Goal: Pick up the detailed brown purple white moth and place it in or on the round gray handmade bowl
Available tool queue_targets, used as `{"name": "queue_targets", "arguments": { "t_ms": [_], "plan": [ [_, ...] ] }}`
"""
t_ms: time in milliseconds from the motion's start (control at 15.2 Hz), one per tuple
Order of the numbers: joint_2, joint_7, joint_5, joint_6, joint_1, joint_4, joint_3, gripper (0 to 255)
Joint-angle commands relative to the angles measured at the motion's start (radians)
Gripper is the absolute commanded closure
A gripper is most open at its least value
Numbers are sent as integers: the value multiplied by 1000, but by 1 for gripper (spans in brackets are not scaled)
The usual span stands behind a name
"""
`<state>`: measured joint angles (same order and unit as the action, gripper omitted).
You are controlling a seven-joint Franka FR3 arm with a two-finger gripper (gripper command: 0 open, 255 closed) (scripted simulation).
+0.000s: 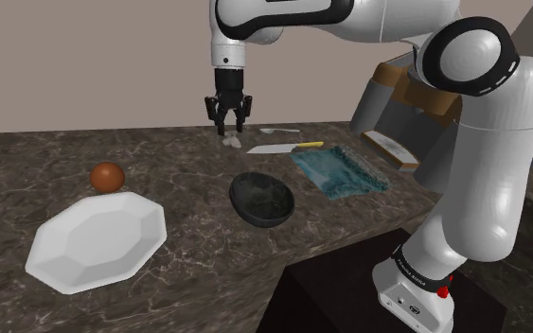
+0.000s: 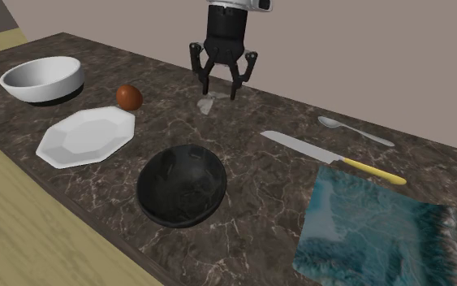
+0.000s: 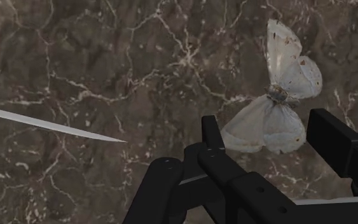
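A pale moth (image 1: 231,142) (image 2: 207,103) with whitish wings and brown specks lies flat on the dark marble counter. My black gripper (image 1: 229,125) (image 2: 219,93) hangs open just above it, pointing down. In the wrist view the moth (image 3: 276,95) has its lower wings between the two fingers of the gripper (image 3: 269,137), and neither finger clasps it. The round dark grey bowl (image 1: 262,199) (image 2: 182,185) stands empty nearer the counter's front edge, a short way from the moth.
A white octagonal plate (image 1: 97,241) (image 2: 86,136) and a brown ball (image 1: 107,176) (image 2: 129,97) lie beside the bowl. A yellow-handled knife (image 1: 283,148) (image 2: 324,154), a spoon (image 2: 355,130) and a teal cloth (image 1: 338,172) (image 2: 372,227) lie on the other side. A white bowl (image 2: 43,80) stands far off.
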<state>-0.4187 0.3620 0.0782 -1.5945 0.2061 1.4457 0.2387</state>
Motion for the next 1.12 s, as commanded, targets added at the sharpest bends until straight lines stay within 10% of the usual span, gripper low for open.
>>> {"name": "queue_targets", "arguments": {
  "t_ms": [0, 1056],
  "plan": [
    [5, 3, 1, 24, 0, -19, 1, 255],
    [509, 34, 148, -141, 26, 626, 58, 255]
  ]
}}
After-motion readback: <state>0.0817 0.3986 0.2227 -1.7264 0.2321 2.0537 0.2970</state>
